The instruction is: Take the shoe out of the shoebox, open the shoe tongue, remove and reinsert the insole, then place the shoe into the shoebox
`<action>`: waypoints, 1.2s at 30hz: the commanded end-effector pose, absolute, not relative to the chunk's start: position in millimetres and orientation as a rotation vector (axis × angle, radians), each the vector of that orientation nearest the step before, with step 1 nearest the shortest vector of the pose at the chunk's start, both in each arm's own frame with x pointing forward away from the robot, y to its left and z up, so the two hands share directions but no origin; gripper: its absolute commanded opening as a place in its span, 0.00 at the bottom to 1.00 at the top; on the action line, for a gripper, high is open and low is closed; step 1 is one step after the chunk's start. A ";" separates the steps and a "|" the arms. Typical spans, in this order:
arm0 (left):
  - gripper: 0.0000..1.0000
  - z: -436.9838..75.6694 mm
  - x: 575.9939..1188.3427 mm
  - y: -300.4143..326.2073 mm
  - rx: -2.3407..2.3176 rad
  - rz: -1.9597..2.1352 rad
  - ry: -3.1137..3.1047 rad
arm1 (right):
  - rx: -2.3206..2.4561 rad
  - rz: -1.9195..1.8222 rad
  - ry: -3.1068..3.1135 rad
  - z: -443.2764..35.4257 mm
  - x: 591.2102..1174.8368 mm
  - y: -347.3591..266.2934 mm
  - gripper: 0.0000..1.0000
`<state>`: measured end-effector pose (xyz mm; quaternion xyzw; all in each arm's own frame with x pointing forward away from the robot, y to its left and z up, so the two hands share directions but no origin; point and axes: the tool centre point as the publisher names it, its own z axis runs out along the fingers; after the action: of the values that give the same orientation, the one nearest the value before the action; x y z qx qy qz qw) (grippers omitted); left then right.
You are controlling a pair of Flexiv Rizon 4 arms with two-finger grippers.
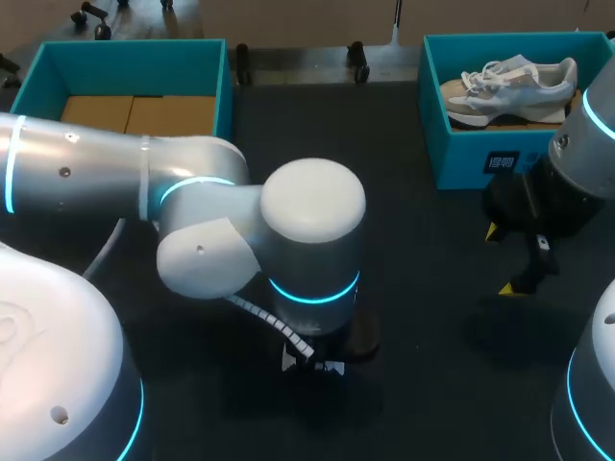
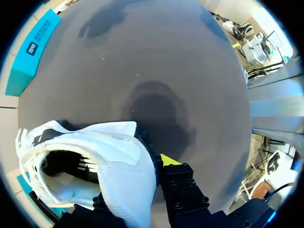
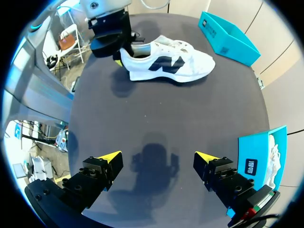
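R tool (image 3: 157,162) hangs spread, empty, over the desk (image 3: 156,114); beyond it the white shoe (image 3: 166,64) sits sole-down, heel pinched by L tool (image 3: 118,53). Next, prob.: lift shoe by the heel with L, carry it to the left box, keep R still.

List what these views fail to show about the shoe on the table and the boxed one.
Head view: the loose shoe is hidden under the left arm.
Left wrist view: its insole is lost in the dark opening.
Right wrist view: the boxed shoe is mostly cut off by the box wall and the edge.
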<state>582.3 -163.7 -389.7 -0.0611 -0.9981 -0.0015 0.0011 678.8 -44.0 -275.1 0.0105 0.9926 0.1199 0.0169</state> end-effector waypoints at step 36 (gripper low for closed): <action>0.00 -113.1 779.6 0.0 -0.235 0.088 -3.123 | 0.034 0.371 3.082 -276.4 677.7 -43.9 1.00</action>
<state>763.9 -40.4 -155.8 -0.0723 -0.9973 0.0118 -0.0049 678.8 -44.0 -275.1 0.0104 0.9926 0.1199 0.0169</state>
